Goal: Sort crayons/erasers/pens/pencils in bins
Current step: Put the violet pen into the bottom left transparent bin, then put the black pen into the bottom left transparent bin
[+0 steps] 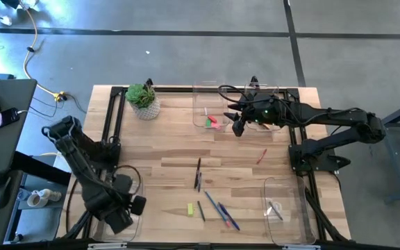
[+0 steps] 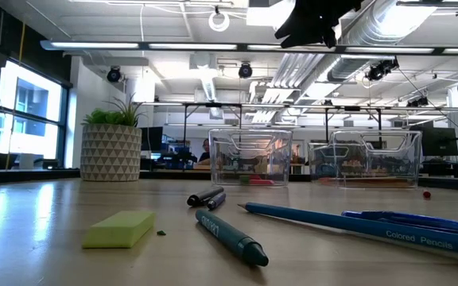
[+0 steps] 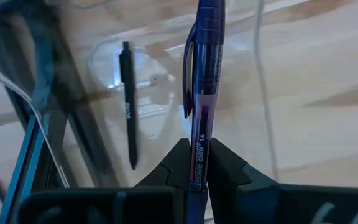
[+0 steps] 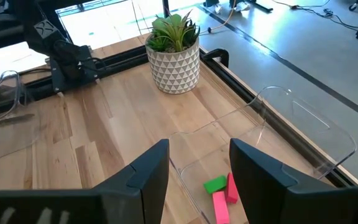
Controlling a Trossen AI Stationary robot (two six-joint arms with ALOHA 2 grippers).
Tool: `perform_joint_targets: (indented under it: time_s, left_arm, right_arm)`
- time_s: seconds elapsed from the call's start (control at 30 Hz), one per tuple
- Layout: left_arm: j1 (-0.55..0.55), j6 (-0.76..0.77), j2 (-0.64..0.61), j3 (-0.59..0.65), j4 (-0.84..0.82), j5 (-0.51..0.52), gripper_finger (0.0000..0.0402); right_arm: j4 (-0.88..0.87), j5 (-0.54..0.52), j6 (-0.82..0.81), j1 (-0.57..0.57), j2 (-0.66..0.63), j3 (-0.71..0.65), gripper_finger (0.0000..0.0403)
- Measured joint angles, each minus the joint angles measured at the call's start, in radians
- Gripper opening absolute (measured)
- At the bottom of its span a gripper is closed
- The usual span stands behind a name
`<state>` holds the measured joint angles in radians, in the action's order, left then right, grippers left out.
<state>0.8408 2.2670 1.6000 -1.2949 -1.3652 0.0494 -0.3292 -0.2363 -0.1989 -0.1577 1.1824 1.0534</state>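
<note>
My left gripper (image 1: 136,205) is at the table's near left, over a clear bin (image 1: 125,182). It is shut on a purple see-through pen (image 3: 201,93). A black pen (image 3: 129,106) lies in that bin below it. My right gripper (image 1: 238,126) is open and empty, above the far middle bin (image 4: 272,124). That bin holds green (image 4: 215,184), pink (image 4: 219,205) and red (image 4: 232,186) erasers on its floor. A yellow-green eraser (image 2: 119,229) lies flat on the table at the near middle (image 1: 190,208). My left gripper pinches the pen's barrel (image 3: 199,163) between its two fingers, at the printed part below the clip. The pen lies crosswise to the fingers, roughly level, clip end (image 3: 188,74) away from the gripper. It is lifted clear above the bin.
Loose on the table lie black pens (image 1: 198,173), a teal stick (image 2: 229,237), blue coloured pencils (image 1: 222,210) and a red stick (image 1: 261,155). A potted plant (image 1: 143,101) stands at the far left. Further bins stand at the far right (image 1: 269,97) and near right (image 1: 283,208).
</note>
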Motion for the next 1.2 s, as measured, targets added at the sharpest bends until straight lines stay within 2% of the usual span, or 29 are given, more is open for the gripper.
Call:
perform_joint_targets:
  time_s: [0.17, 0.43, 0.67, 0.97, 1.2]
  left_arm:
    - [0.013, -0.007, 0.072, 0.0, 0.008, -0.078, 0.0016]
    - [0.033, 0.005, 0.13, 0.0, 0.054, -0.131, 0.0016]
    - [0.033, -0.001, 0.157, 0.0, 0.055, -0.13, 0.0019]
    - [0.031, -0.011, 0.155, 0.005, 0.066, -0.128, 0.0046]
    - [0.031, -0.018, 0.176, 0.006, 0.049, -0.123, 0.0026]
  right_arm:
    - [-0.003, 0.0, 0.0, 0.0, 0.0, 0.0, 0.0161]
    - [-0.002, 0.0, -0.001, 0.0, 0.0, 0.0, 0.0161]
    - [-0.003, 0.0, -0.001, 0.0, 0.0, 0.0, 0.0161]
    - [-0.003, 0.0, -0.001, 0.0, 0.0, 0.0, 0.0161]
    - [-0.003, 0.0, -0.001, 0.0, 0.0, 0.0, 0.0161]
